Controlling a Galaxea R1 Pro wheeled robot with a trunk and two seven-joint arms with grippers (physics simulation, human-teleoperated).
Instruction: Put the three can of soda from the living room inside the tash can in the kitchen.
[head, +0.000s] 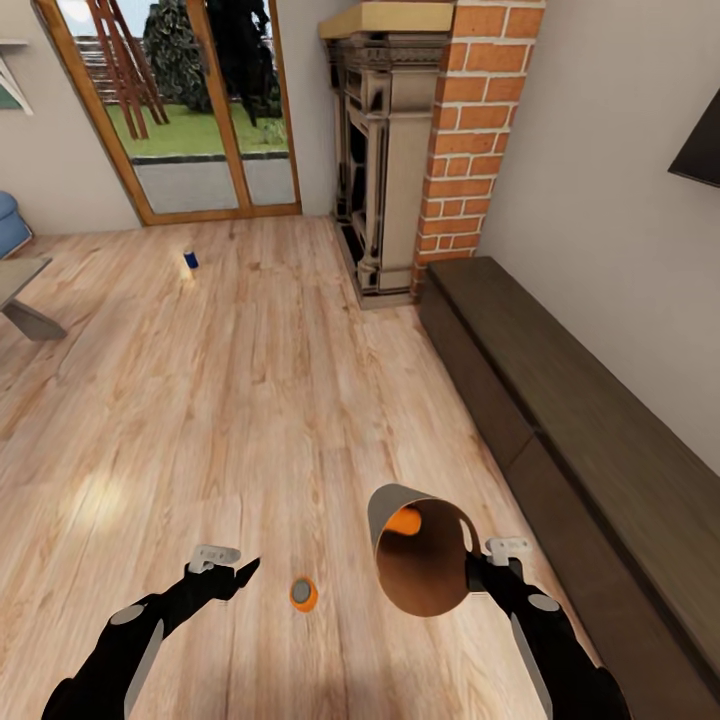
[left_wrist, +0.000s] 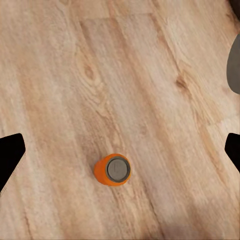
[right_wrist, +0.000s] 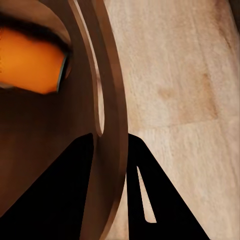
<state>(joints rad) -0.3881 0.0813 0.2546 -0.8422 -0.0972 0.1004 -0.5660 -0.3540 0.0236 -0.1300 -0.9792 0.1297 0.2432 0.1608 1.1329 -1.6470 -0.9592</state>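
Underfoot, wood floor (head: 250, 400), brick fireplace (head: 470, 140).

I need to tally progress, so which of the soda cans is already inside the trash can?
One orange can, lying in the trash can held by the right claw. The other orange can and the blue can stand on the floor.

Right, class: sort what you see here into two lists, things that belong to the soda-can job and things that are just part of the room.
Belongs to the job:
- orange can standing on the floor
- orange can inside the trash can
- blue can far off on the floor
- right gripper, clamped on the trash can's rim
- left gripper, open

Just there:
- brick fireplace
- glass doors
- dark low cabinet
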